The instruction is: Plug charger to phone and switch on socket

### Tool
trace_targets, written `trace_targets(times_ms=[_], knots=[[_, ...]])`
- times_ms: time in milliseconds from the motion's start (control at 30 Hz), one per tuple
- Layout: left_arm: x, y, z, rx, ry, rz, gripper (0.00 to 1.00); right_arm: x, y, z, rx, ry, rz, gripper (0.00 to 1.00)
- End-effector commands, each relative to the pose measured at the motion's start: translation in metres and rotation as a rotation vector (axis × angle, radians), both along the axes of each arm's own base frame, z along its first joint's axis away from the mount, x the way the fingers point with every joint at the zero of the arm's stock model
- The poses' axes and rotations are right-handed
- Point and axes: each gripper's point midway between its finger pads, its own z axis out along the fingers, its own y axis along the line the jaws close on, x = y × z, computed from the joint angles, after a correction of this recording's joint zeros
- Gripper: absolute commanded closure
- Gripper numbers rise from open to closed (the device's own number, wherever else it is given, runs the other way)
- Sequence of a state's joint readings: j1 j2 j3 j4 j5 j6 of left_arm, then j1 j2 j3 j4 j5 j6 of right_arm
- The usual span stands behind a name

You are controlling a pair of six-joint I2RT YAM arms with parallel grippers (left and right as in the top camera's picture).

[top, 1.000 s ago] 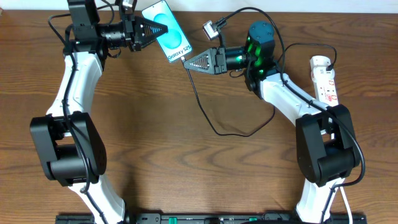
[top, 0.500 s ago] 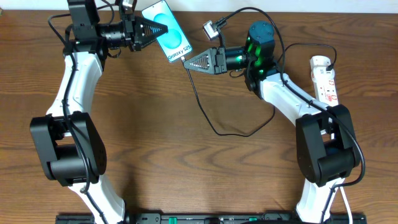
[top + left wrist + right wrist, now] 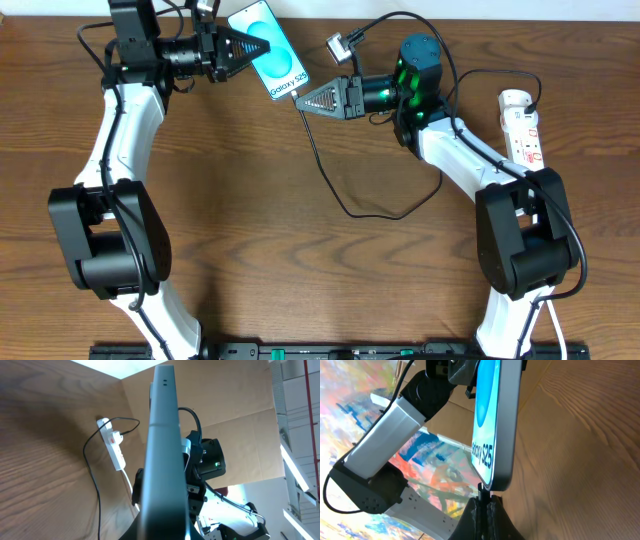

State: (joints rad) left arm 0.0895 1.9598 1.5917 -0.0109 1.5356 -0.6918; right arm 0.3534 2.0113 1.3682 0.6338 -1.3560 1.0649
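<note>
The phone [image 3: 268, 50] with its teal screen and "Galaxy S25" strip is held off the table at the back, tilted. My left gripper [image 3: 262, 46] is shut on its upper half; in the left wrist view the phone [image 3: 161, 455] shows edge-on between the fingers. My right gripper [image 3: 301, 100] is shut on the charger's black connector tip [image 3: 482, 492], which touches the phone's bottom edge [image 3: 495, 477]. The thin black cable [image 3: 330, 180] loops over the table to the socket [image 3: 524, 128], a white power strip at the right; it also shows in the left wrist view [image 3: 114, 445].
A small silver-and-black camera on my right wrist shows at the back, right of the phone. The right arm's base [image 3: 520, 240] stands just in front of the socket. The wooden table [image 3: 300, 270] spreads out in front.
</note>
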Motion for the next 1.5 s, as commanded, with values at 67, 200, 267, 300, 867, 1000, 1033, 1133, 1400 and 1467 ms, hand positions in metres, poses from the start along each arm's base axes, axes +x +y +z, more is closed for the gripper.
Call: trace_targets(times_ms=[67, 200, 267, 300, 867, 1000, 1033, 1133, 1400, 1467], knots=[[-0.014, -0.010, 0.016, -0.011, -0.052, -0.054, 0.93, 0.010, -0.002, 0.003, 0.006, -0.027, -0.045, 0.99], [-0.016, -0.014, 0.016, -0.011, -0.056, -0.063, 0.93, 0.010, -0.001, 0.003, 0.006, -0.027, -0.044, 0.99], [-0.016, -0.015, 0.016, -0.011, -0.056, -0.065, 0.93, 0.010, -0.001, 0.003, 0.006, -0.027, -0.044, 0.99], [-0.016, -0.015, 0.016, -0.011, -0.056, -0.065, 0.93, 0.010, -0.001, 0.003, 0.006, -0.027, -0.044, 0.99], [-0.016, -0.015, 0.016, -0.011, -0.055, -0.065, 0.93, 0.012, -0.004, 0.004, 0.007, -0.022, -0.051, 0.99], [-0.016, -0.015, 0.016, -0.011, -0.056, -0.065, 0.93, 0.013, -0.006, 0.007, 0.014, -0.026, -0.054, 0.99], [-0.016, -0.015, 0.016, -0.011, -0.056, -0.065, 0.93, 0.013, -0.006, 0.007, 0.015, -0.026, -0.054, 0.99], [-0.016, -0.015, 0.016, -0.011, -0.056, -0.065, 0.93, 0.014, -0.007, 0.012, 0.026, -0.035, -0.056, 0.99], [-0.016, -0.015, 0.016, -0.011, -0.057, -0.065, 0.93, 0.014, -0.007, 0.014, 0.032, -0.046, -0.057, 0.99], [-0.016, -0.015, 0.016, -0.010, -0.060, -0.065, 0.93, 0.014, -0.007, 0.014, 0.032, -0.046, -0.057, 0.99]])
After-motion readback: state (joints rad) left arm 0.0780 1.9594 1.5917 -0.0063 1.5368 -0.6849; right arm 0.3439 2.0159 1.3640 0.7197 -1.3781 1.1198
